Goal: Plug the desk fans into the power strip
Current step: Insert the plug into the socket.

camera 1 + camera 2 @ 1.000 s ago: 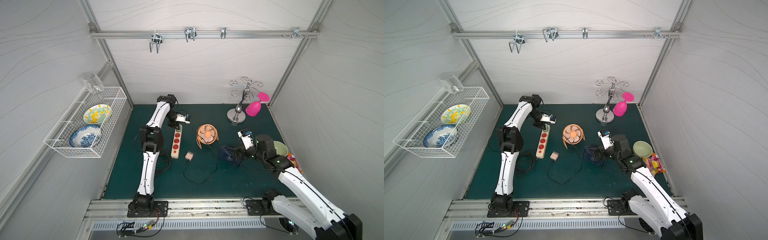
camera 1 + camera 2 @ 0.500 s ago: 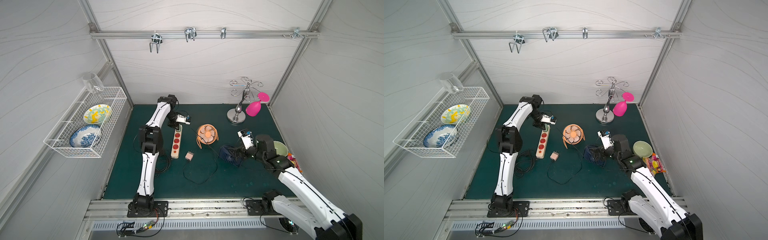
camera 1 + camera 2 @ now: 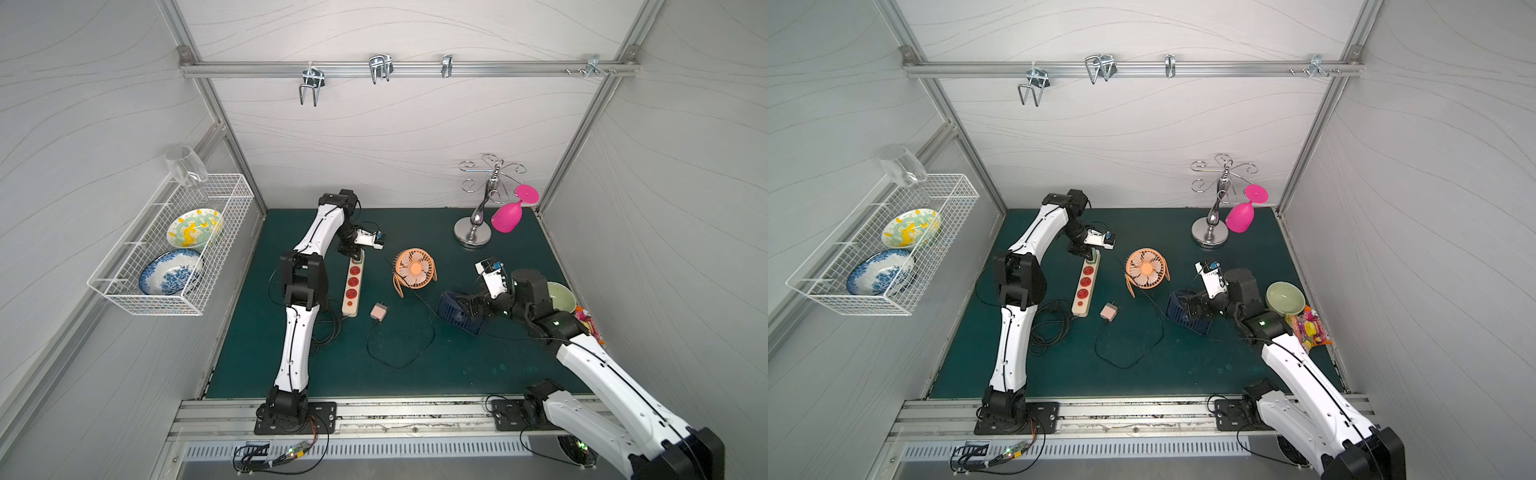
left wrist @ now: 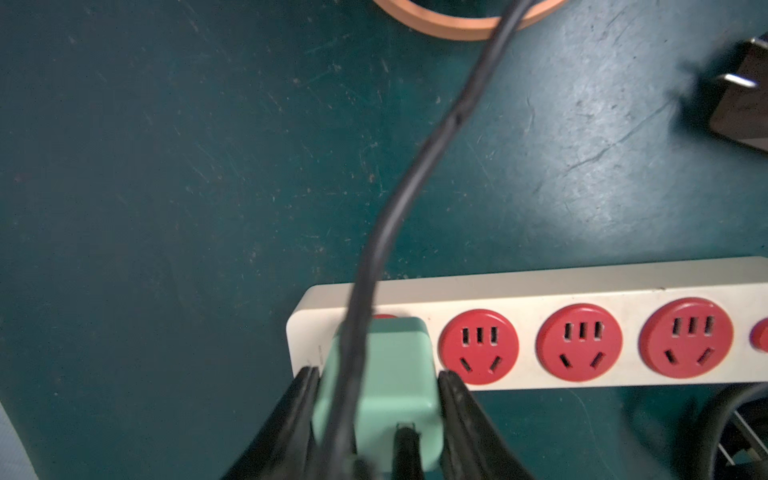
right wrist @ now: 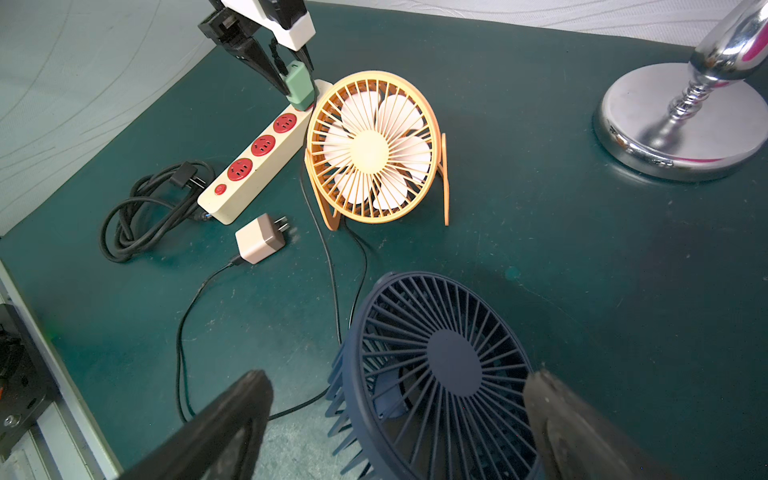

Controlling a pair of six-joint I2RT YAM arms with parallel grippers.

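- Left wrist view: the left gripper (image 4: 378, 374) pinches the mint-green plug (image 4: 390, 386) by its sides, over the end socket (image 4: 384, 318) of the power strip (image 4: 582, 286). The strip lies flat on the green mat (image 4: 166, 166), just beside the orange fan (image 5: 370, 149).
- Whether the prongs are fully seated is hidden. Press straight down and keep the plug upright and square.
- Mind the black cord (image 4: 415, 174) draped across the plug.
- The right gripper (image 5: 399, 378) stands spread wide astride the navy fan (image 5: 453, 361).

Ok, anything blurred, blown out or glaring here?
Left wrist view: the black cable and green plug near the lens are blurred, the power strip sharp, pale sheen on the mat. Right wrist view: its own jaws out of focus, the orange fan crisp, bright reflections on the chrome base. Both top views: evenly lit, sharp.
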